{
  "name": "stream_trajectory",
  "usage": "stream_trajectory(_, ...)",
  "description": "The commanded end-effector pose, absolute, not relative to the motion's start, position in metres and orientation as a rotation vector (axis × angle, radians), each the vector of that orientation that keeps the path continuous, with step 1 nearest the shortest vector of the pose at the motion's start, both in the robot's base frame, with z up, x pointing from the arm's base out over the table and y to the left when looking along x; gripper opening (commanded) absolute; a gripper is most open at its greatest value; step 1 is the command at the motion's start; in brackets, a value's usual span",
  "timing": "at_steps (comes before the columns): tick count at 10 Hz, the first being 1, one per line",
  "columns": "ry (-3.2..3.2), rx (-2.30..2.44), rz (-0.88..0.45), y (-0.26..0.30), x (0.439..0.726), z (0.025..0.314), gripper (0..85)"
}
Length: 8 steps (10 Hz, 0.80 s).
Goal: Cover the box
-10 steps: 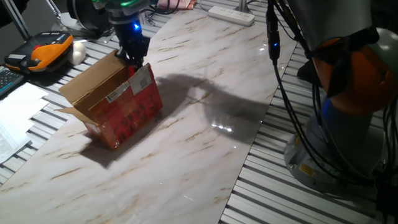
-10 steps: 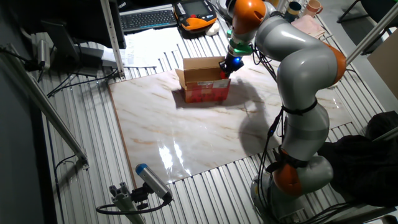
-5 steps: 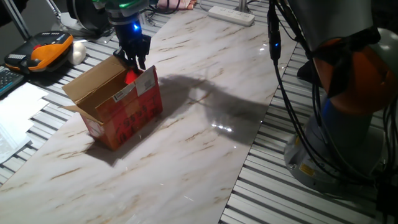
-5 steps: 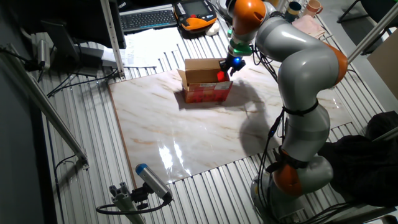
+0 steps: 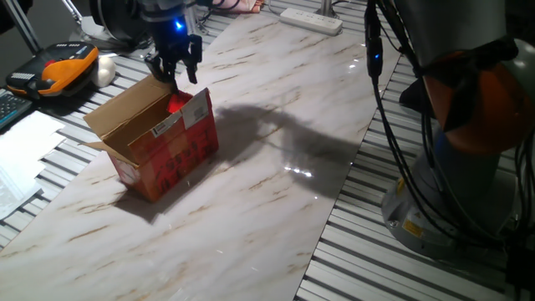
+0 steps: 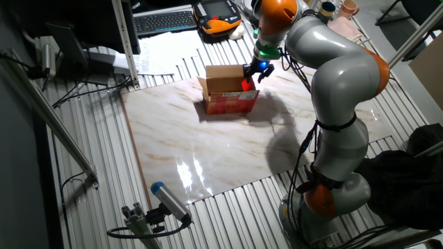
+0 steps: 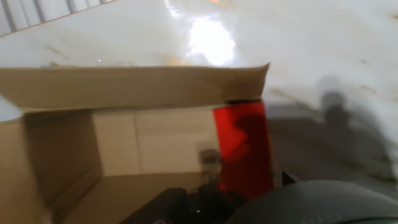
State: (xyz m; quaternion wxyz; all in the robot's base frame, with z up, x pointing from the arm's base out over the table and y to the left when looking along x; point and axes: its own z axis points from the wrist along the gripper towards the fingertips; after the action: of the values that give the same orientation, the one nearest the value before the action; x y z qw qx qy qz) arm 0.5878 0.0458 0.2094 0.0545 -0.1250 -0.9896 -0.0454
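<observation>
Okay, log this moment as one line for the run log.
task: cover the box | gripper: open, empty, above box | box: on marble table, one end flap folded in, the rest up, not yet covered

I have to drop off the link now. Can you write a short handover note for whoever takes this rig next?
Gripper: open, holding nothing, hovering just above the far end of the box, not touching it.
Box: standing on the marble table, top open. The long brown flap stands up and leans outward; the flap with the white label stands roughly upright along the near side; a small red end flap is folded in.
Done: the small red end flap is folded in.
Left: fold the other flaps over the opening so the box is covered.
</observation>
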Motion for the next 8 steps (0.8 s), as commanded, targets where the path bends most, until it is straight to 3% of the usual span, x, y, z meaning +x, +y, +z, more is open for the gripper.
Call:
stream_trajectory(1,-3.005,-0.400,-0.135,0.058,0.587,0.214,51.0)
stream_trajectory(4,-3.017,-0.404,-0.228,0.079,0.586,0.209,0.0)
stream_trajectory(6,-3.023,-0.328,-0.243,0.080,0.585,0.207,0.0)
stream_trajectory(8,-3.024,-0.268,-0.349,0.080,0.585,0.207,0.0)
